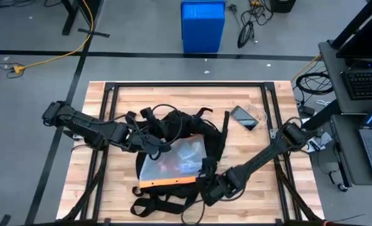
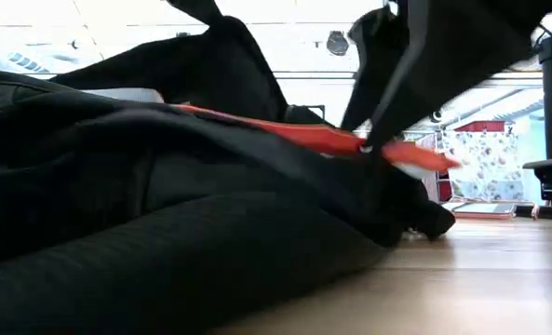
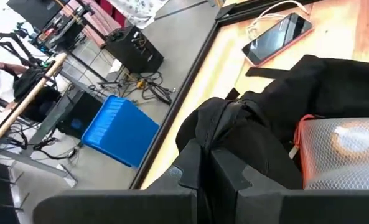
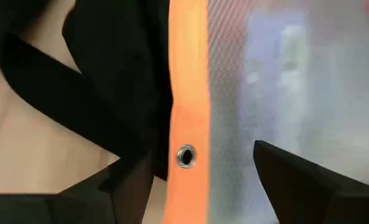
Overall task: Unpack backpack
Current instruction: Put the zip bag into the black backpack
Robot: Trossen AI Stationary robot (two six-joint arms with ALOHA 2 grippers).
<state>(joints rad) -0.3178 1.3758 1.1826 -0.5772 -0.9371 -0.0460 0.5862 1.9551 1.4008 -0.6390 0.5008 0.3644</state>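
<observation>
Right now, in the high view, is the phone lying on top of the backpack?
No, the phone lies on bare table, beside the backpack.

— Where's the backpack point(image 1: 186, 135)?
— Mid-table, lying flat — black, soft, crumpled, straps trailing toward the near edge.
— Open?
— Yes; a clear orange-edged pouch point(image 1: 172, 164) sticks out.

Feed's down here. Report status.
Left gripper gripping large black fabric backpack. Right gripper at clear orange-edged mesh pouch, half out. Phone clear.

Robotics lab/workshop: concrete floor w/ loose cables point(image 1: 248, 28), blue bin point(image 1: 202, 25), laptop desk point(image 1: 361, 100).
</observation>
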